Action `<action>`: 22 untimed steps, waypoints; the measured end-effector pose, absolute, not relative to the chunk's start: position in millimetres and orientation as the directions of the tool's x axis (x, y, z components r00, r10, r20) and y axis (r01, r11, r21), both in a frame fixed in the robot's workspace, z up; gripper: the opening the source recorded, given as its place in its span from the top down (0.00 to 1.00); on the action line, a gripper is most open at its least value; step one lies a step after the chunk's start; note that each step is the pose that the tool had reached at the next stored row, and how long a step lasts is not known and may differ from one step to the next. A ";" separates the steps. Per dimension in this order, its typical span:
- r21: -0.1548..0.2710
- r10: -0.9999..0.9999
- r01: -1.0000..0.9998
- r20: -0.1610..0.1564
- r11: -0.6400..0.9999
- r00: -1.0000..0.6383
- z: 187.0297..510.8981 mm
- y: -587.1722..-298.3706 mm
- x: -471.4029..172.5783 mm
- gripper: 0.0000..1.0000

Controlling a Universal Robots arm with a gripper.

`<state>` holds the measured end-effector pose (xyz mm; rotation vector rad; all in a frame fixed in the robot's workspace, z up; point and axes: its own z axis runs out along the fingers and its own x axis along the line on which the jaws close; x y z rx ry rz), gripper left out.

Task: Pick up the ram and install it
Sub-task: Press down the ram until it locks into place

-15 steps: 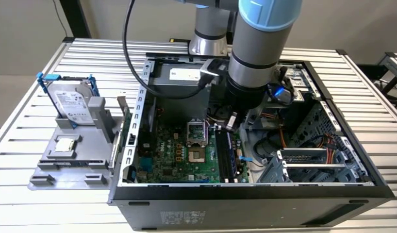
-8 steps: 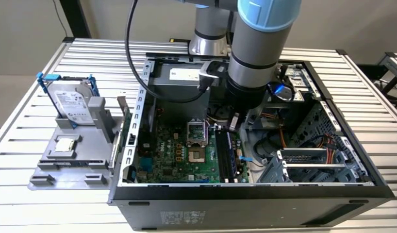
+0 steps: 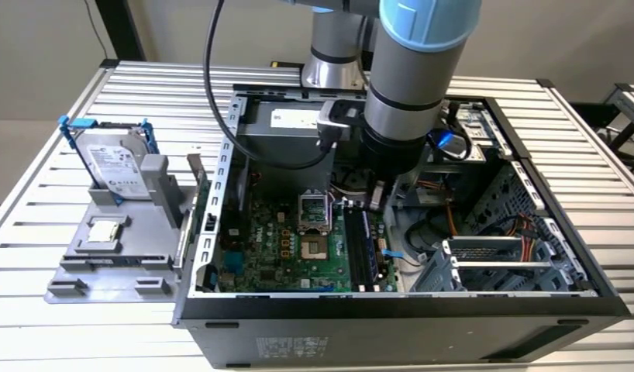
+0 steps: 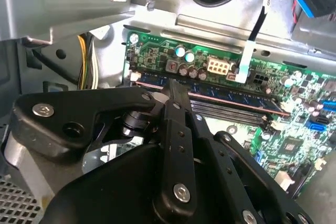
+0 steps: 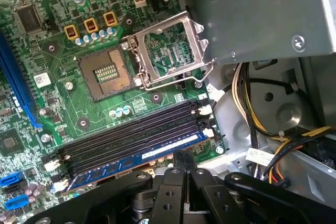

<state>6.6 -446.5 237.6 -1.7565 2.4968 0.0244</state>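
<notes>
The ram (image 5: 139, 157) sits in the outermost motherboard slot (image 5: 131, 135), directly under the gripper (image 5: 181, 157). The jaws look pressed together on its edge; contact is hidden.

We see the arm (image 3: 400, 70) as a stack of round silver-grey tube sections, capped at the joint by a pale blue band with a black ring below it. A thick black cable (image 3: 215, 93) runs along it to a small silver and black box clamped at the wrist. Below that the body turns black and cylindrical. In both wrist views the gripper (image 4: 176, 95) is matt black, built of flat, rounded link plates joined by silver socket-head screws and dark pivot pins, with a narrow central bar drilled with small holes.
</notes>
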 end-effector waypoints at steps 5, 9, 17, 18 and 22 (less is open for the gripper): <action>-0.039 -0.953 -0.955 -0.083 0.295 -0.291 236.9 -446.5 6.6 1.00; -0.040 -0.970 -0.972 -0.084 0.231 -0.227 235.8 -446.5 6.5 1.00; -0.044 -0.990 -0.992 -0.085 0.119 -0.115 233.4 -447.1 6.6 1.00; -0.045 -0.991 -0.993 -0.085 0.108 -0.104 233.4 -447.4 6.6 1.00; -0.047 -0.994 -0.996 -0.085 0.071 -0.067 233.4 -448.8 6.6 1.00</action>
